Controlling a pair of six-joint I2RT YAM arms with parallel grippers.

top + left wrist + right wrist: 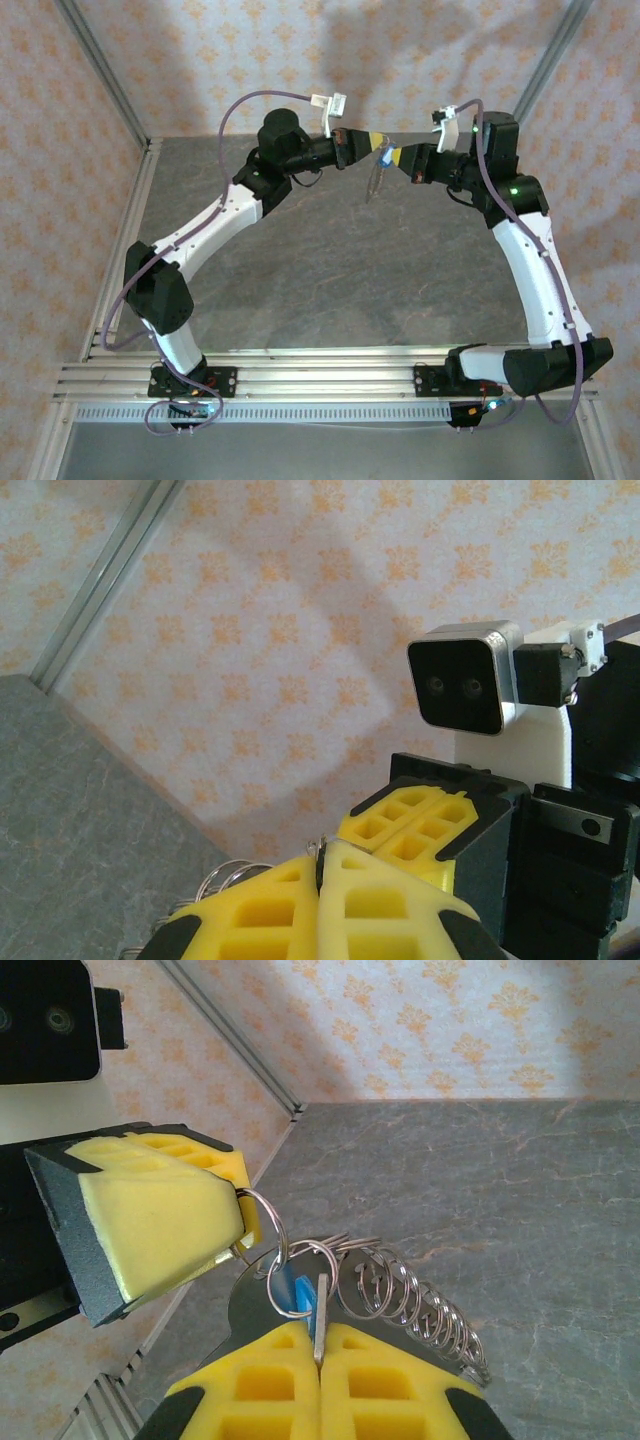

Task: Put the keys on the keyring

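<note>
Both grippers meet in the air above the far middle of the table. My right gripper (320,1338) (399,157) is shut on the key (292,1290), whose silver blade is pinched between the yellow pads and whose blue head sticks out beyond them. My left gripper (322,860) (371,142) is shut on a thin metal loop of the keyring (266,1222). Another loop lies across the blue head; I cannot tell whether it passes through it. A strand of linked silver rings (425,1305) hangs from the keyring toward the table (374,183).
The grey stone-patterned table (330,260) lies well below the grippers. Aluminium frame posts (105,75) stand at the back corners before patterned walls. The right wrist camera (465,675) faces the left wrist closely. A rail (330,365) runs along the near edge by the arm bases.
</note>
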